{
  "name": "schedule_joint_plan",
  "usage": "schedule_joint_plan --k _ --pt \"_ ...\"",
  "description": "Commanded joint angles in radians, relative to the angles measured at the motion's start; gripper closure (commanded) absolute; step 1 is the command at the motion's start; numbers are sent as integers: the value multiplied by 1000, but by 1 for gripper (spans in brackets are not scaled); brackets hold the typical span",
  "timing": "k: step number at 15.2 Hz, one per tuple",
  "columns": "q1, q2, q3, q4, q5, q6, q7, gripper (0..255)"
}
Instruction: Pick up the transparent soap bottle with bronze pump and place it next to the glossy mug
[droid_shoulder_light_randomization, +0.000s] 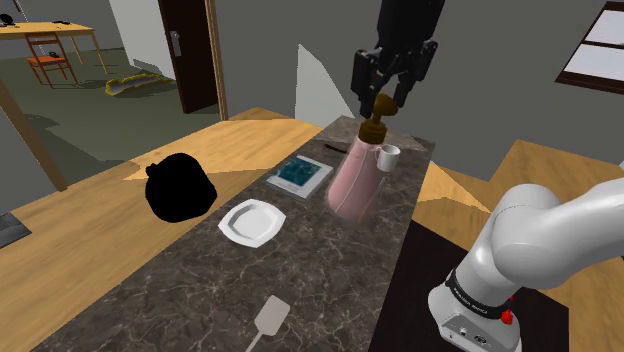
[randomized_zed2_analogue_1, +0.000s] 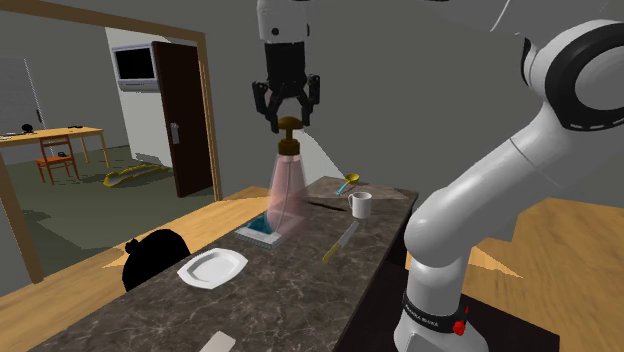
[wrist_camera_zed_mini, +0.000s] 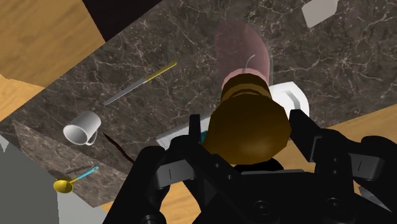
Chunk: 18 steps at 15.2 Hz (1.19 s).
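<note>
Between open jaws, pump of soap bottle; mug near far edge of counter.

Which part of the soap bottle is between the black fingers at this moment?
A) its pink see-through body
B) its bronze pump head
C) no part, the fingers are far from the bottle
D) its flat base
B: in the wrist view the bronze pump head of the soap bottle sits between the two open fingers of the gripper, with the pink body below them.
</note>
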<state>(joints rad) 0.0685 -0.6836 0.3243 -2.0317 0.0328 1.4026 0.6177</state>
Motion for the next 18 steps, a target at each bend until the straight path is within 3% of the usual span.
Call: schedule_joint_plan --k 1,18 --pt "-3 12 -2 33 -4 -21 -2 255" --pt "-34 157 9 395 -38 -241 -6 255"
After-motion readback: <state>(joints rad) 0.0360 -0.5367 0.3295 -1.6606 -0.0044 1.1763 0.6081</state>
